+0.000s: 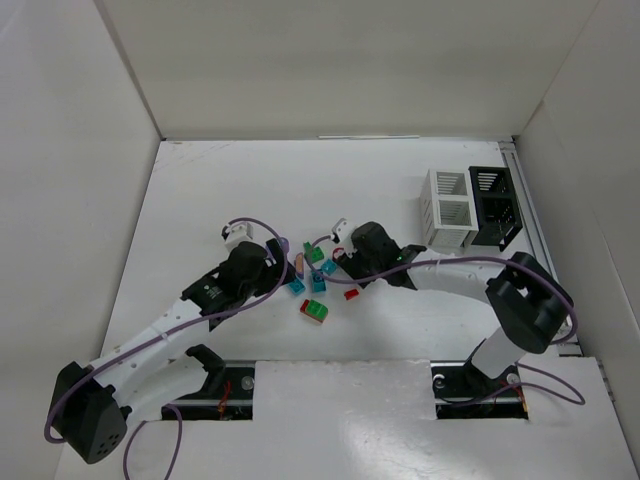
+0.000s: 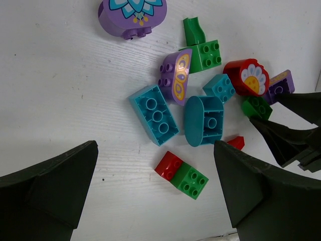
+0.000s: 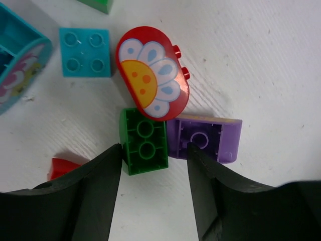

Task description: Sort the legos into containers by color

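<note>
The legos lie in a loose pile mid-table (image 1: 315, 278). In the left wrist view I see a joined red-and-green brick (image 2: 181, 174), a teal long brick (image 2: 154, 114), a teal oval piece (image 2: 203, 120), purple pieces (image 2: 175, 75) and a red flower piece (image 2: 247, 77). My left gripper (image 2: 155, 150) is open wide above the table and holds nothing. My right gripper (image 3: 154, 150) is open and low over a green brick (image 3: 144, 140); its left finger touches that brick, its right finger overlaps a purple brick (image 3: 205, 138). The white bin (image 1: 447, 210) and black bin (image 1: 495, 207) stand at the far right.
A red flower piece (image 3: 153, 73) leans over the green and purple bricks. A teal square brick (image 3: 85, 52) and a small red piece (image 3: 62, 168) lie nearby. The right gripper's fingers (image 2: 291, 130) show in the left wrist view. White walls enclose the table (image 1: 200, 200).
</note>
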